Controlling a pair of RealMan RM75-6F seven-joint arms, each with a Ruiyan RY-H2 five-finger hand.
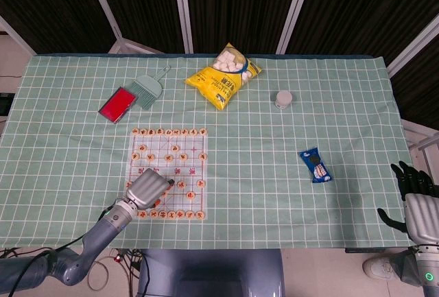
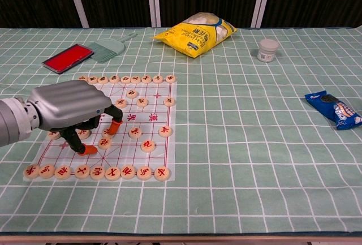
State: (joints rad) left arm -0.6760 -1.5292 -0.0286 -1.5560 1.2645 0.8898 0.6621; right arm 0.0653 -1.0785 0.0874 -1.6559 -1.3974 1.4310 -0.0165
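**Left hand over the chess sheet**

Green checked cloth covers the table, with dark panels behind it. On it lies a white paper chess sheet printed with red lines, set with round wooden chess pieces bearing red characters. Directly above the sheet's near left part hangs the silver left hand, palm down, its dark orange-tipped fingers curled downward among the pieces. One tip stands just beside a piece, but whether anything is pinched I cannot tell. Right of the fingers sit a few loose pieces; nearer than the hand runs a row of pieces along the sheet's front edge.

Well beyond the hand lie a flat red rectangular pad and a pale green plastic brush. Further right rest a yellow bag of white sweets, a small white jar and a blue snack packet.

Off the table's near right corner, the right hand hangs with dark fingers apart, holding nothing.
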